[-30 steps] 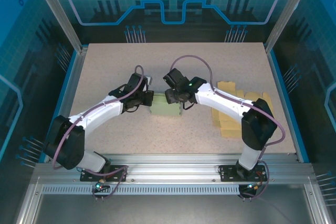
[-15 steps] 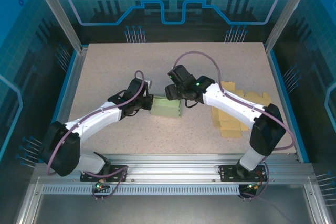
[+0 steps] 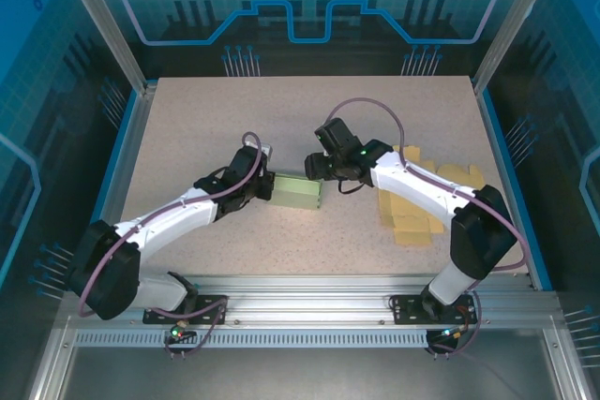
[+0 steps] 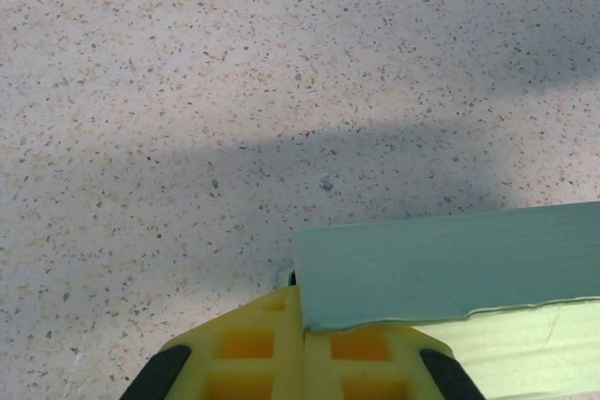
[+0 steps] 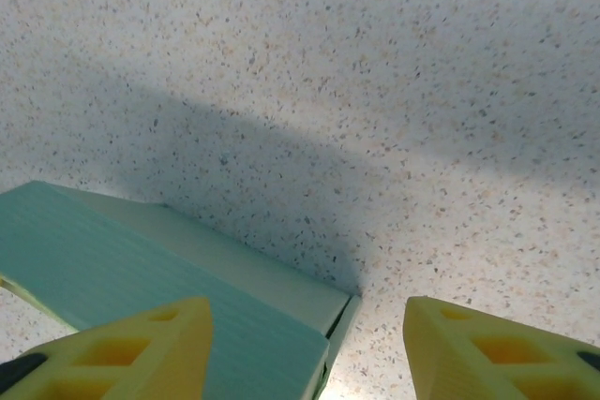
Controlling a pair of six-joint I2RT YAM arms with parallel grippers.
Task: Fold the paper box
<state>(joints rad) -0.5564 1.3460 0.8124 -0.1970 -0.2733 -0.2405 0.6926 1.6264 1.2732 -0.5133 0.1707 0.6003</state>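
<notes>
Right gripper (image 3: pixel 314 168) is seen drawn back from the green paper box (image 3: pixel 298 193) since a second ago, its arm swung out to the box's right.

Now it is held just off the box's far right corner, with its yellow fingers (image 5: pixel 131 344) spread wide and nothing gripped. At the box's left end the left gripper (image 3: pixel 266 185) is set right against the edge. Its fingers (image 4: pixel 248 358) are drawn together, one overlapped by the box's corner; whether paper is nipped between them cannot be told. The box is laid on the speckled table (image 3: pixel 206 119), flanked by both grippers. Off to the box's right, a pile of pale yellow flat blanks (image 3: pixel 412 227) is partly covered by the right arm.
</notes>
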